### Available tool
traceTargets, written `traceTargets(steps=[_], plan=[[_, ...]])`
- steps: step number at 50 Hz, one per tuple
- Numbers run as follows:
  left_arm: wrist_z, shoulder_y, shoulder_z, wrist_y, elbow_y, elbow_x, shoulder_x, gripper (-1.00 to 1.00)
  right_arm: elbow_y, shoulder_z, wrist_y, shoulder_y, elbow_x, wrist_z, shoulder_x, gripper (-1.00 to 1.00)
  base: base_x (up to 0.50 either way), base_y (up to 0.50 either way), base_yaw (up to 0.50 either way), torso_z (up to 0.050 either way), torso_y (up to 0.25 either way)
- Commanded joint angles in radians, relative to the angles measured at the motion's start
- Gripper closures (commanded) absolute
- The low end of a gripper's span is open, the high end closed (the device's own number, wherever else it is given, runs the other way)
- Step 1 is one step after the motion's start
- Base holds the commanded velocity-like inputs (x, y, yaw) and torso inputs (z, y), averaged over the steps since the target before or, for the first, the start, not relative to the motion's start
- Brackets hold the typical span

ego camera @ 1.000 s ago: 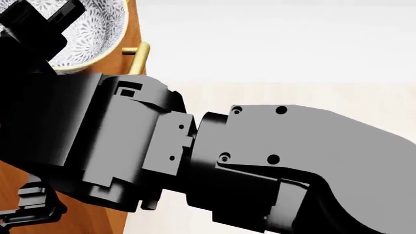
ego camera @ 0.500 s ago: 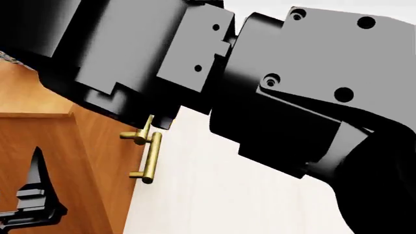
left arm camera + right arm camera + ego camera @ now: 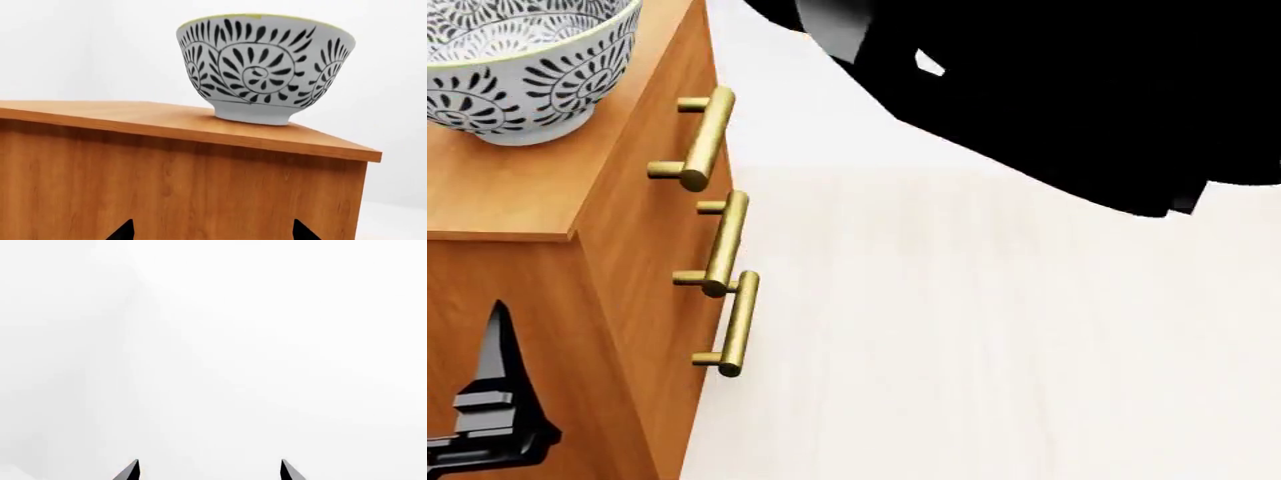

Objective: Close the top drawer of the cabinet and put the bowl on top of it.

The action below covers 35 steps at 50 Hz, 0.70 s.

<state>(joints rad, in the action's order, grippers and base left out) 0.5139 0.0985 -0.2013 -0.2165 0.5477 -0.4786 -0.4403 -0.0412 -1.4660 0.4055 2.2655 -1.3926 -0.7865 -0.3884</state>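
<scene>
The bowl point(image 3: 521, 65), white with dark leaf patterns, stands upright on the cabinet's flat top point(image 3: 521, 190), close to the front edge. It also shows as the bowl point(image 3: 263, 67) on the cabinet point(image 3: 173, 180) in the left wrist view. The top drawer's brass handle point(image 3: 698, 140) lines up with the two lower handles, and its front looks flush. My left gripper point(image 3: 212, 234) is open, facing the cabinet's side below the bowl and holding nothing. One of its fingers point(image 3: 497, 360) shows beside the cabinet. My right gripper point(image 3: 208, 471) is open against blank white.
My right arm point(image 3: 1068, 90) fills the upper right of the head view as a dark mass. Pale floor point(image 3: 988, 340) spreads in front of the cabinet. The middle handle point(image 3: 723, 245) and the bottom handle point(image 3: 737, 325) jut out from the cabinet's front.
My right arm has swung up and to the right, out of the middle of the head view. That uncovers the bowl, the cabinet top and all three handles.
</scene>
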Motion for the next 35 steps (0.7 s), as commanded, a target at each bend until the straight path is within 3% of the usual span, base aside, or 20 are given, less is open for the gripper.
traceTargets(steps=[1,4,17,35], plan=[[0.011,-0.011,0.001,0.001,0.018,0.007,-0.006,-1.00,0.288,0.012,0.035,0.003,0.033,-0.128,-0.251,-1.00,0.00,0.00,0.00,0.000,0.000],[0.016,-0.009,-0.004,-0.007,0.031,0.009,-0.009,-1.00,0.393,0.001,0.020,-0.045,0.052,-0.172,-0.346,-1.00,0.00,0.00,0.00,0.000,0.000],[0.029,-0.016,-0.009,-0.016,0.060,0.019,-0.018,-1.00,0.651,-0.082,-0.095,-0.295,0.195,-0.301,-0.569,-1.00,0.00,0.00,0.00,0.000,0.000],[0.035,-0.016,-0.024,-0.021,0.075,0.030,-0.022,-1.00,0.631,-0.212,-0.329,-0.655,0.444,-0.360,-0.657,-1.00,0.00,0.00,0.00,0.000,0.000]])
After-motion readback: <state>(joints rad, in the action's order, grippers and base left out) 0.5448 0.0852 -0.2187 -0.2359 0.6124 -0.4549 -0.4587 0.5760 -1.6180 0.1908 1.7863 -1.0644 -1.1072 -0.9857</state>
